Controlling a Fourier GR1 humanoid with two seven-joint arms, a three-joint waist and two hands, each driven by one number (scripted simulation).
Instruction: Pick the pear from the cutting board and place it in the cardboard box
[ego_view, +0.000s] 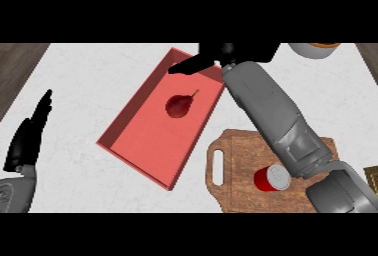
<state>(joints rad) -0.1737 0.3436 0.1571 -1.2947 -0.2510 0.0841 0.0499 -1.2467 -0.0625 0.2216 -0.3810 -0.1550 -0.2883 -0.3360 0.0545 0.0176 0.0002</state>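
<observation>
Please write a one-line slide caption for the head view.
Pear lies in the red box; right hand hovers above its far rim.

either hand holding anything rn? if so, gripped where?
Nothing held. The pear lies alone in the red box; the right hand is above the box's far rim, apart from it. The left hand rests open at the left edge.

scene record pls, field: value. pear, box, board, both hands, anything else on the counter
pear: dark red pear, lying inside the box, no hand on it
box: red open tray-like box, set diagonally on the white counter
cutting board: wooden cutting board, right of the box, no pear on it
can: red can on the board, beside the right forearm
right hand: right hand above the box's far end, holding nothing
left hand: left hand at the view's left edge, open, resting
other: part of a round object at the top right, cut off by the view
task state: pear looks placed
</observation>
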